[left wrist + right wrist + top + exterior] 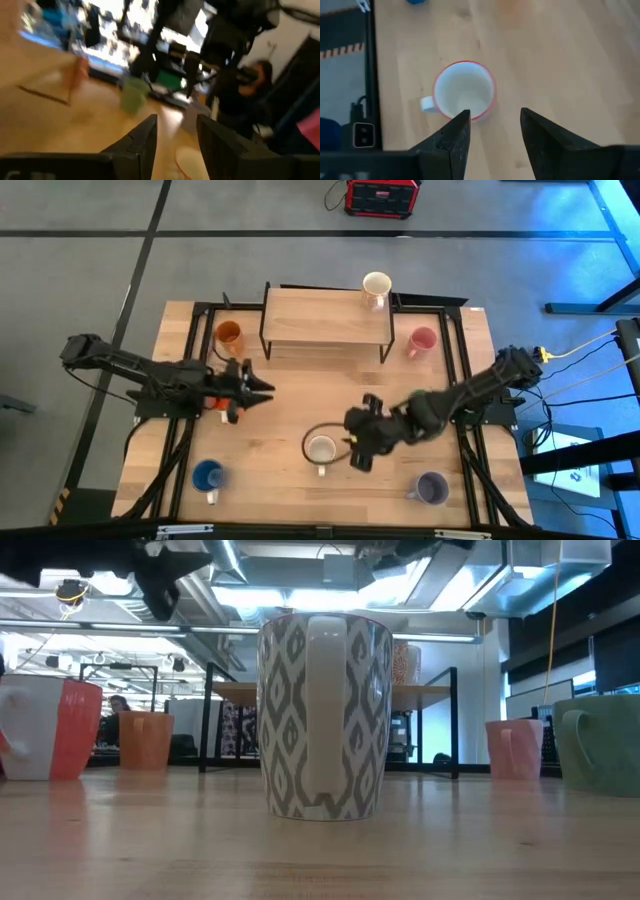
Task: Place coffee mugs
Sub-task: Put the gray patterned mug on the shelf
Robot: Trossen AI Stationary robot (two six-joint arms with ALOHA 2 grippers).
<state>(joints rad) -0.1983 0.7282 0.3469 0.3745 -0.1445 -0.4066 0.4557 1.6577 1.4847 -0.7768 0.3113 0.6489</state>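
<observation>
Landmark: wooden shelf [326, 318] at the table's far side.

Mugs:
- Cream mug [376, 287] on the shelf's right end.
- Amber mug [229, 335] just left of the shelf; pink mug [422, 341] just right of it.
- Patterned white mug [321, 449] well in front of the shelf, upright, red-rimmed, handle toward the near edge.
- Blue mug [207, 476] near front left; lavender mug [431, 487] near front right.
- Red-orange mug [50, 728] and green mug [598, 748] mostly hidden from above.

Grippers:
- Right gripper [492, 131] above the patterned mug, just right of it. Fingers parted, holding nothing.
- Left gripper [252, 388] front-left of the shelf, above the table. Fingers parted, empty.

Handling (judged): glazed ceramic; rigid, slippery, chip-prone, moderately heavy for its size. Grip across the rim wall, one finger inside and one outside, away from the handle. Lift vertically and set down flat; avoid dragging.
</observation>
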